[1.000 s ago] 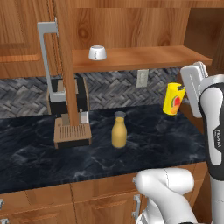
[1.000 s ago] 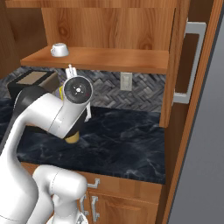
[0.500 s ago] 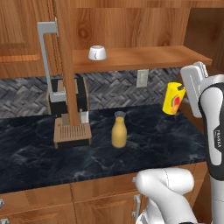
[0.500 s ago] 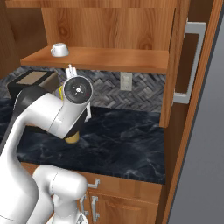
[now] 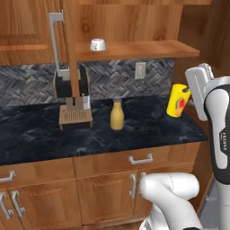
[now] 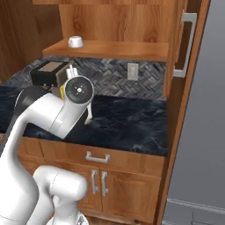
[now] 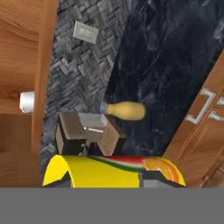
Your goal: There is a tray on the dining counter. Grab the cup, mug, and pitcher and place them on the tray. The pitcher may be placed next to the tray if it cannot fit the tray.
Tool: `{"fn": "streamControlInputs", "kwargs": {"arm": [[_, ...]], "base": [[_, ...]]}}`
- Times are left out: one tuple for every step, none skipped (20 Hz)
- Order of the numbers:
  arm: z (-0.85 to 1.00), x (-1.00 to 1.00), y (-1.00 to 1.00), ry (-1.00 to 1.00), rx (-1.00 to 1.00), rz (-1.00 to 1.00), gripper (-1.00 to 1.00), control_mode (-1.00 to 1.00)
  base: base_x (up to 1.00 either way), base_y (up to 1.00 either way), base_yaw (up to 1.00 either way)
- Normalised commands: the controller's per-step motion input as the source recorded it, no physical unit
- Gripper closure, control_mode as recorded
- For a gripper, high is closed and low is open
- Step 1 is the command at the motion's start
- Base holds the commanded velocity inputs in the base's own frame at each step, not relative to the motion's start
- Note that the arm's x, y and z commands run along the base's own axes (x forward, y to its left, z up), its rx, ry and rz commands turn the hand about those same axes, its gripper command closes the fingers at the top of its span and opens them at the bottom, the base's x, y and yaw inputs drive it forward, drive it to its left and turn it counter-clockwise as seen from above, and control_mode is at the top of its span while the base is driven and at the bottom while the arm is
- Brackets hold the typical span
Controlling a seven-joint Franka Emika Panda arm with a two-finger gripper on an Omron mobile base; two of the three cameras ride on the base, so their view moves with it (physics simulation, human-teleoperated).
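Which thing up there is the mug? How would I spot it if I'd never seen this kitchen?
Find the wooden shelf above the grey herringbone wall tiles. The mug sits alone on it, left of middle. It is small, squat and white, unlike the tall mustard-yellow pitcher on the black counter below.

A black marble bench [image 5: 148,128] runs along a wall of grey herringbone tiles [image 5: 27,83] with a pale outlet [image 5: 140,70] set in it. Wooden cabinets [image 5: 103,179] with metal handles [image 5: 140,159] stand below, a wooden shelf [image 5: 134,48] above.
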Motion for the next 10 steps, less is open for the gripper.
{"fn": "streamControlInputs", "kwargs": {"arm": [[0.00, 0.00, 0.00, 0.00, 0.00, 0.00, 1.00, 1.00], [0.00, 0.00, 0.00, 0.00, 0.00, 0.00, 1.00, 1.00], [0.00, 0.00, 0.00, 0.00, 0.00, 0.00, 1.00, 1.00], [0.00, 0.00, 0.00, 0.00, 0.00, 0.00, 1.00, 1.00], [0.00, 0.00, 0.00, 0.00, 0.00, 0.00, 1.00, 1.00], [0.00, 0.00, 0.00, 0.00, 0.00, 0.00, 1.00, 1.00], [0.00, 0.00, 0.00, 0.00, 0.00, 0.00, 1.00, 1.00], [0.00, 0.00, 0.00, 0.00, 0.00, 0.00, 1.00, 1.00], [0.00, 0.00, 0.00, 0.00, 0.00, 0.00, 1.00, 1.00], [0.00, 0.00, 0.00, 0.00, 0.00, 0.00, 1.00, 1.00]], "base": [[-0.86, 0.13, 0.19], [-0.80, 0.12, 0.19], [-0.70, 0.14, 0.20], [-0.40, 0.46, 0.27], [-0.27, 0.54, 0.35], [-0.03, 0.63, 0.41], [0.00, 0.66, 0.42], [0.00, 0.70, 0.45], [0.00, 0.80, 0.50], [0.00, 0.78, 0.52]]}}
